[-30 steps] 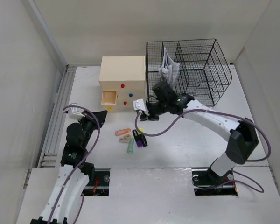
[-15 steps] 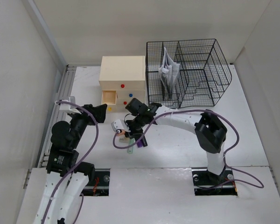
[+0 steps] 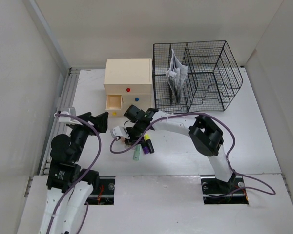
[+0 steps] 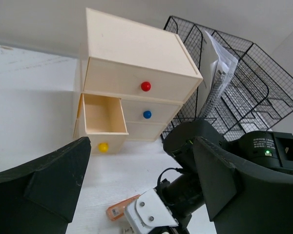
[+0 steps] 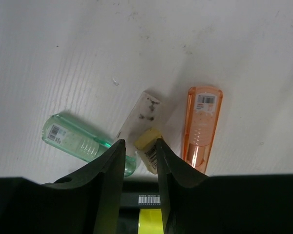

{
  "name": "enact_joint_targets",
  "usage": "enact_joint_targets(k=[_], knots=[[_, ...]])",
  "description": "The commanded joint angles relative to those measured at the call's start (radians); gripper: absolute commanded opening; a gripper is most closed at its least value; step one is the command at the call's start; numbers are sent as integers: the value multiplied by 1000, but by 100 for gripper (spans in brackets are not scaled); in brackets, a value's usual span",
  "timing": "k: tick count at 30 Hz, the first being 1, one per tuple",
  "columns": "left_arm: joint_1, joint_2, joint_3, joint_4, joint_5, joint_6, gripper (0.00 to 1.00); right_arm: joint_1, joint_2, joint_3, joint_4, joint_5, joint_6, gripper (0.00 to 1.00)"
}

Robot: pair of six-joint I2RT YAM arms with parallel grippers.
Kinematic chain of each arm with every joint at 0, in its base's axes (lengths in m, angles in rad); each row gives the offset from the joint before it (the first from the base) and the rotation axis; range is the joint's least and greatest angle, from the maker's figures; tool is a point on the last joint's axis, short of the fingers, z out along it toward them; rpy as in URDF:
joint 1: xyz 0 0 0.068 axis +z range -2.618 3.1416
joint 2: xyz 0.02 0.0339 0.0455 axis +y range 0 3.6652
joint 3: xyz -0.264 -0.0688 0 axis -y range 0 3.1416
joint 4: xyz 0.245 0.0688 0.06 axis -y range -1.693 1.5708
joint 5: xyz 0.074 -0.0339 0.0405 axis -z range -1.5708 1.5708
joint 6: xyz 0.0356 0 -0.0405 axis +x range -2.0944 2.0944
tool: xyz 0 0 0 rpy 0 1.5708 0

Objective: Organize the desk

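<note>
The desk [image 3: 185, 151] is a white tabletop. On it lies a small pile: a green tube [image 5: 78, 139], a smudged white eraser [image 5: 139, 114], a small yellow eraser [image 5: 147, 140], an orange case [image 5: 201, 126] and dark highlighters [image 3: 147, 145]. My right gripper [image 5: 139, 148] slants down over the pile, open, its fingers astride the yellow eraser, which sits against the right-hand finger. My left gripper [image 3: 94, 120] is held above the desk left of the pile, wide open and holding nothing. In the left wrist view it [image 4: 141, 146] faces the right arm and the orange case [image 4: 119, 209].
A cream drawer box [image 3: 128, 83] stands at the back, its lower-left drawer [image 3: 114, 101] pulled out and empty. A black wire rack [image 3: 205, 73] holding papers [image 3: 177, 73] stands to its right. A metal rail [image 3: 58, 126] runs along the desk's left side.
My right arm swung left from beside the drawer box down over the pile, and its jaws widened. My left gripper went from shut to wide open and shifted left.
</note>
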Motion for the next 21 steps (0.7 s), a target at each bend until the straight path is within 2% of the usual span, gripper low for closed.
enact_joint_targets(k=[1, 9, 15, 18, 19, 20, 21], knots=[[-5, -33, 0, 31, -43, 12, 84, 10, 18, 53, -29, -9, 16, 37], [-5, -54, 0, 31, -43, 12, 85, 10, 48, 44, -29, 18, 17, 45], [-5, -72, 0, 31, -43, 3, 85, 10, 57, 24, -29, 41, 26, 46], [-5, -72, 0, 31, -52, 3, 85, 10, 67, 24, -29, 50, 26, 38], [-5, -72, 0, 31, -52, 3, 85, 10, 67, 24, -29, 50, 26, 33], [-5, -72, 0, 31, -52, 3, 85, 10, 67, 24, -29, 50, 26, 24], [-5, -72, 0, 31, -52, 3, 85, 10, 67, 24, -29, 50, 26, 20]])
